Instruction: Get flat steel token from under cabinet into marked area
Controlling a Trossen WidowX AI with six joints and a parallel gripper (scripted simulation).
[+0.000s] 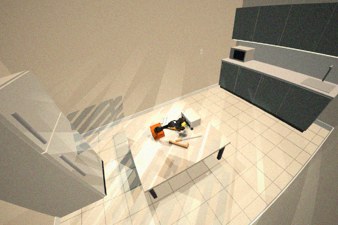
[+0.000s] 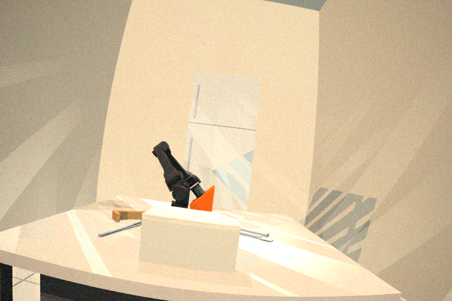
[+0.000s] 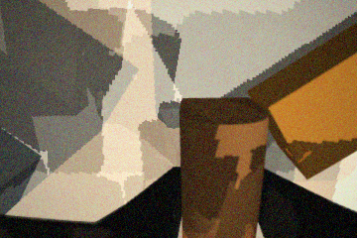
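Judging progress: tool picked up, retrieval and release left. Hand [image 1: 183,128] [image 3: 215,176] closed on a brown, blunt-ended, wood-like handle [image 3: 221,169]. No steel token in sight; presumably under the matte white, boxy cabinet [image 1: 193,117] [image 2: 189,244]. On the pale, smooth counter [image 1: 154,169] [image 2: 297,264], an orange-brown, L-shaped wooden stick [image 1: 178,144] [image 2: 129,215] near a slim grey rod [image 1: 192,137] [image 2: 118,230].

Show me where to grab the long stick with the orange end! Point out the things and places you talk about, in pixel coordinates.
I'd grip the orange end [image 1: 178,139] from above, with fingers across its narrow width. It looks thicker than the thin grey rod [image 1: 192,137] [image 2: 120,229], and the stick lies along the table [image 1: 164,159] [image 2: 91,248].
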